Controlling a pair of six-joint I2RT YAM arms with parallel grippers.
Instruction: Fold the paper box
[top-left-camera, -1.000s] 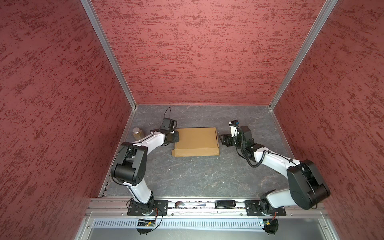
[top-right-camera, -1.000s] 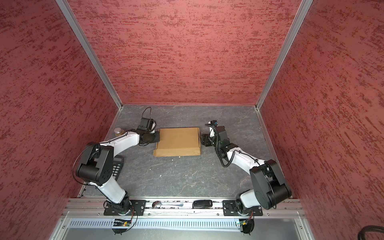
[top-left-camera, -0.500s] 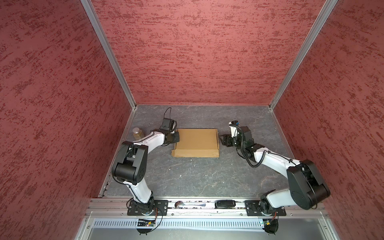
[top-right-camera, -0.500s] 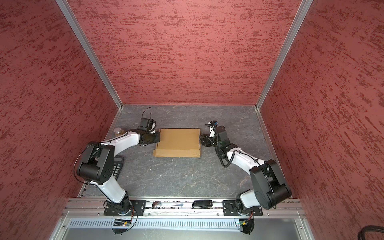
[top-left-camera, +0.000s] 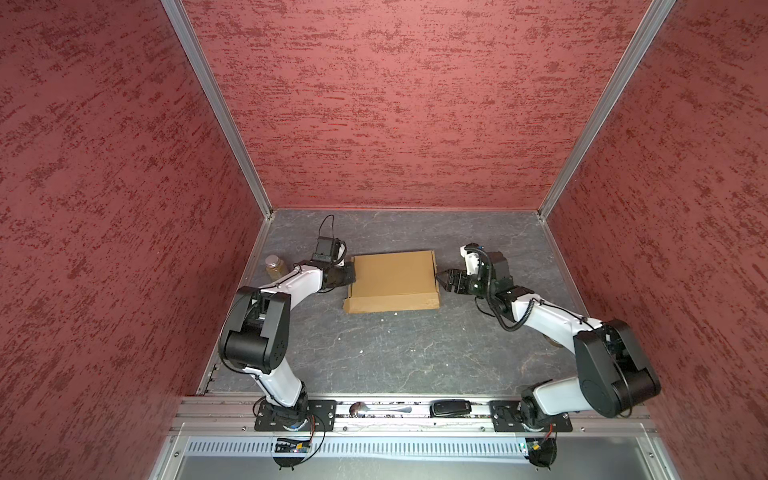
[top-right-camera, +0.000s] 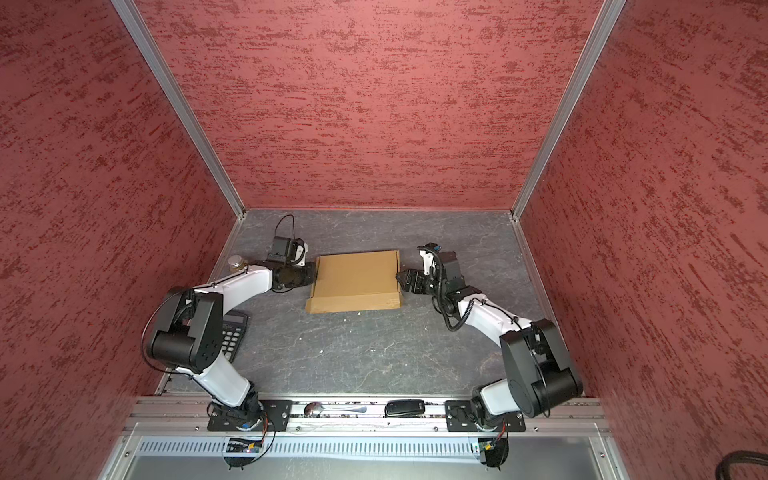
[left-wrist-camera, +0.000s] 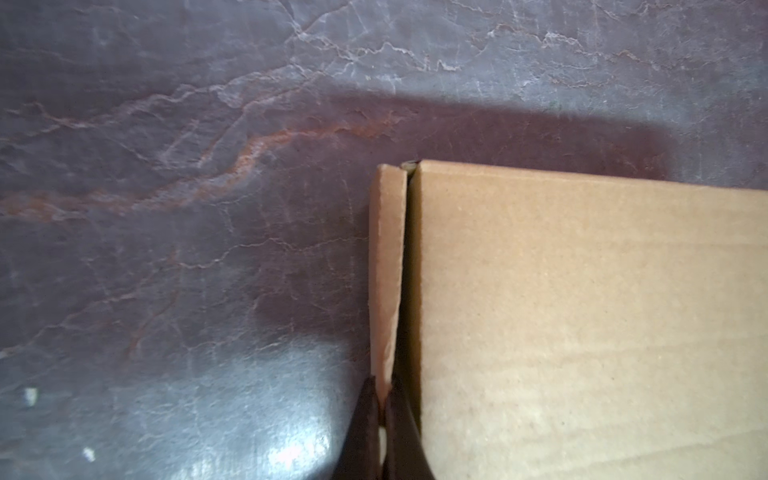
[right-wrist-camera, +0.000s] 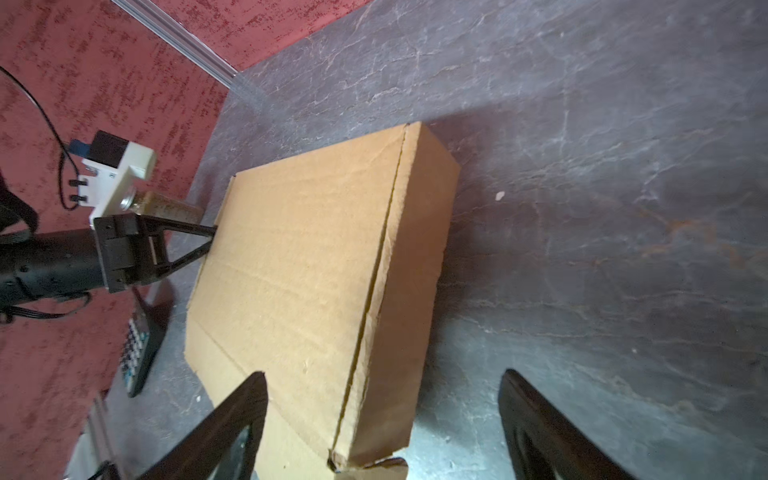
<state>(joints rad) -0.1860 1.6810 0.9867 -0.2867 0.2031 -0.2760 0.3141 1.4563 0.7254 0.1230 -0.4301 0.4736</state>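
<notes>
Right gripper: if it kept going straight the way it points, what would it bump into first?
Probably the box: the right gripper, jaws open, points at its near side, right beside it. Whether they touch is unclear.

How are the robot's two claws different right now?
The left gripper is shut, pinching a side flap of the paper box; the right gripper is open, holding nothing. The left gripper is at the box's left edge, the right gripper at its right edge. Both are black.
</notes>
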